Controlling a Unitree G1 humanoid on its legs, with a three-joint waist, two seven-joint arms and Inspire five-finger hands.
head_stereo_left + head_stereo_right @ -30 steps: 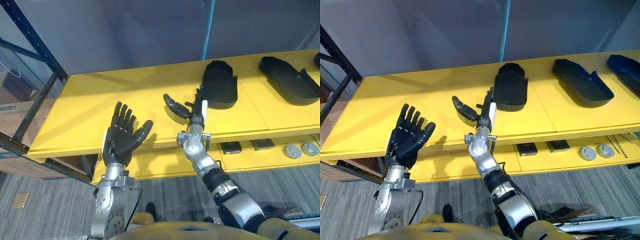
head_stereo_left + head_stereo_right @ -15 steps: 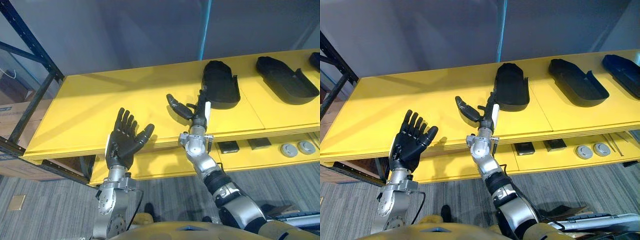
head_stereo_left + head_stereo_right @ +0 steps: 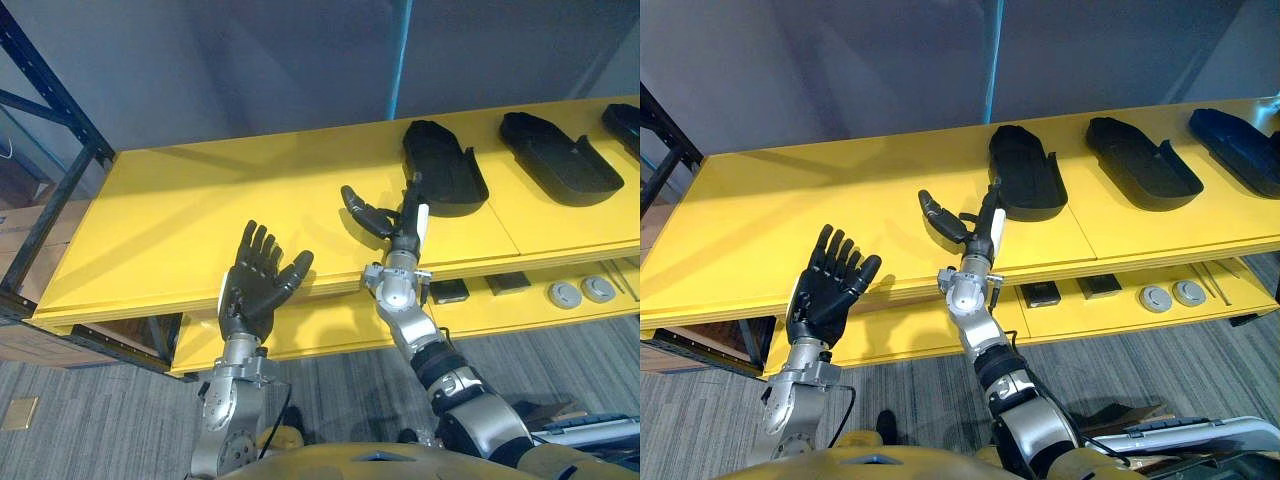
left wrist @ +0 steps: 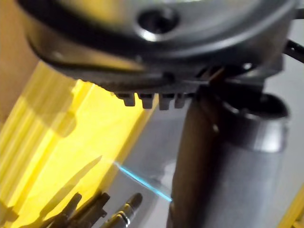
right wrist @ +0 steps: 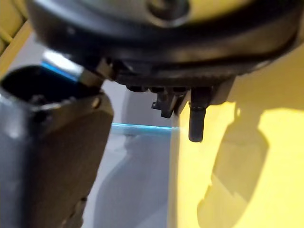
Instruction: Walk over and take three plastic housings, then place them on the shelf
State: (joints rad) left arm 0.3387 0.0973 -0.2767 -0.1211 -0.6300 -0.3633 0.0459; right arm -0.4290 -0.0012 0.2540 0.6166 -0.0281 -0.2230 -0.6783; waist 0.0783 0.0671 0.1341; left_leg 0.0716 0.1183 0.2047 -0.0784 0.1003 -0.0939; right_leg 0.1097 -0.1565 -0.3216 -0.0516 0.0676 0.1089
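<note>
Right hand [image 3: 398, 225]: open and empty. The thumb is spread wide to its left and the fingers are held straight, edge-on to the head camera. No curl is seen in the right wrist view.

Just past the fingertips and slightly to the hand's right lies a long, shallow black plastic housing [image 3: 443, 170]. It rests on the flat yellow shelf board [image 3: 180, 210]. Whether the fingertips touch its near left corner cannot be told; at most a sliver of yellow separates them.

The long axis of this housing runs away from the robot, roughly in line with the outstretched fingers. Its rounded end is far and its notched end is toward the hand.

Further to the hand's right, well apart, a second black plastic housing [image 3: 555, 160] is noted. A third black plastic housing [image 3: 1238, 138] lies beyond it, near the view's edge.

Left hand [image 3: 255, 290]: open and empty, held palm-up with fingers spread. It hangs at the front edge of the board, well to the left of all three housings.

Judgement: the right hand is clearly the nearer. A grasp would call for a short reach forward and to its right. The hand would probably need to be turned across the housing's narrow width, not along its length.
</note>
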